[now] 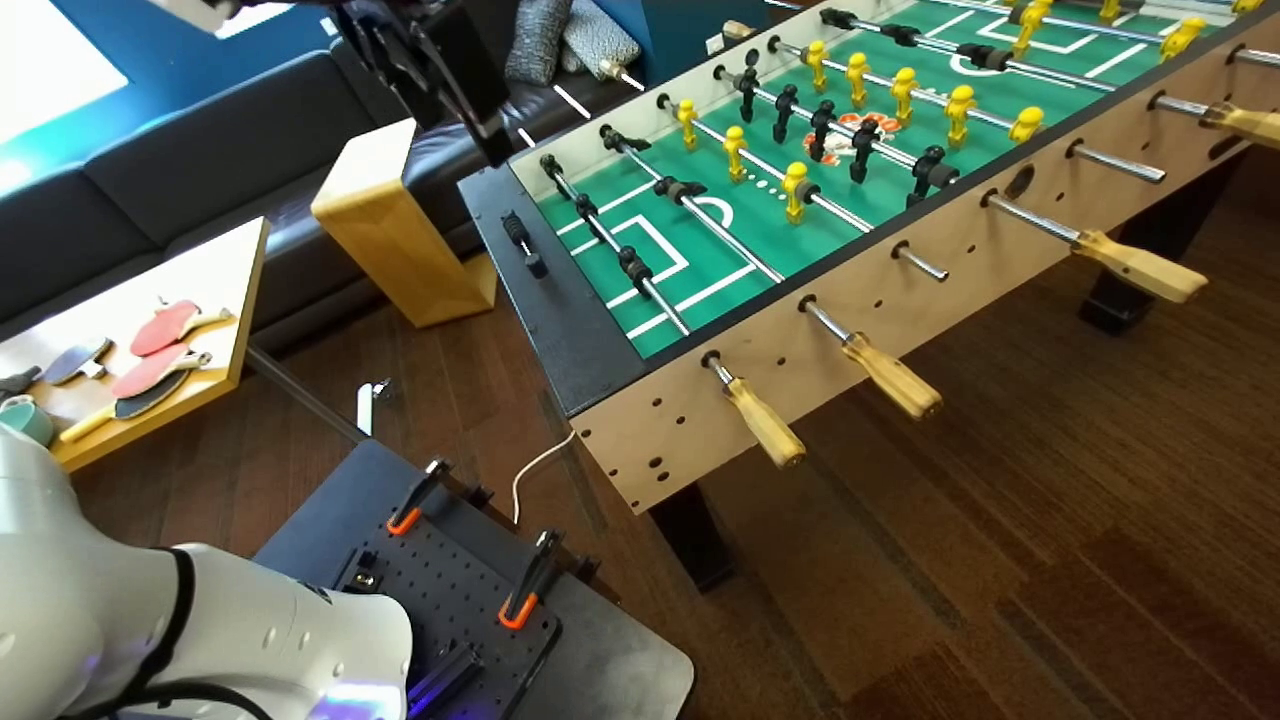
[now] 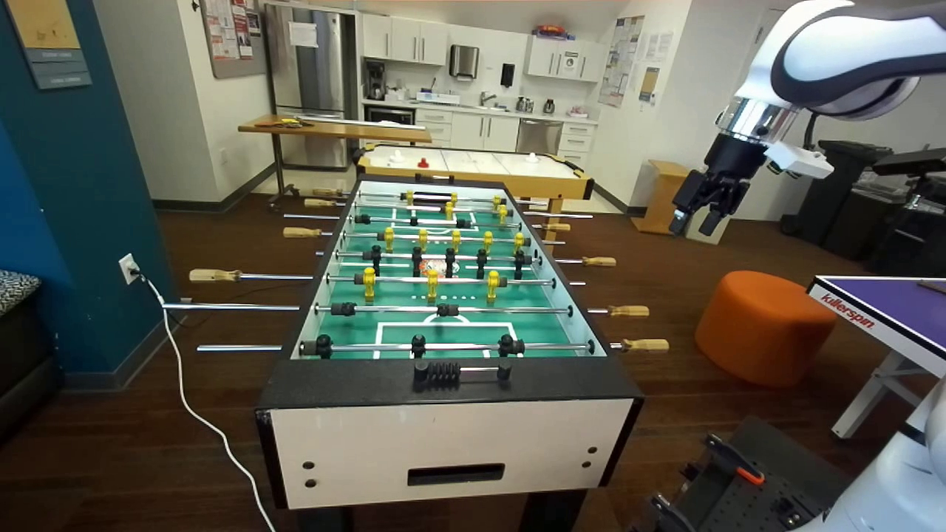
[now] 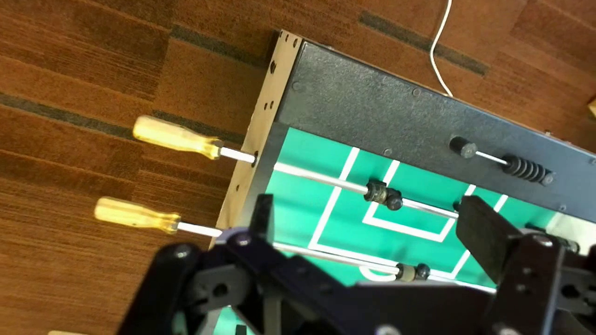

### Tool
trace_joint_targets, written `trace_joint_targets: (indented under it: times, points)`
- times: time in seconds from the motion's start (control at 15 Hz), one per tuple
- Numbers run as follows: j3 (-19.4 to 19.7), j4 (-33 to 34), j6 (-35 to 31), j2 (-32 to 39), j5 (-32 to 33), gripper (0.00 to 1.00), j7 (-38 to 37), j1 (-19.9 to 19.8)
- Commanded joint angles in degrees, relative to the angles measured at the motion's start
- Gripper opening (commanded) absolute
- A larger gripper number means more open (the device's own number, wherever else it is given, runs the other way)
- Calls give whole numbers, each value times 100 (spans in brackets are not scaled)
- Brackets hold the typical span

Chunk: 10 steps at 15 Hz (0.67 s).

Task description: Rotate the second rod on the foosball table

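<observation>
Standing apart from the foosball counter [image 2: 451,390] are an orange stool [image 2: 765,325] and a purple table [image 2: 905,307] reading "killerspin", the jaws spread wide.

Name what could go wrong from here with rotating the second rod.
Wrong grab: the similar end rod's handle sits beside the second rod's handle, so the claw could take or bump it.
Miss: in the wrist view both handles lie outside the open claw's spread, so lowering straight down might strike the foosball table instead.
</observation>
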State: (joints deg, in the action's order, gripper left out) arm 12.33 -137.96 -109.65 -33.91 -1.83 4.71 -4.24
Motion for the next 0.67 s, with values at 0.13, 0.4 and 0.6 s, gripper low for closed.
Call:
trace_joint_targets:
  times: [0.13,0.4,0.6]
  points:
    - [855,891,23,1174,-628,100,1030,-158]
    - [826,760,28,1177,-761,100,1187,-358]
    - [768,761,27,1180,-751,100,1178,-394]
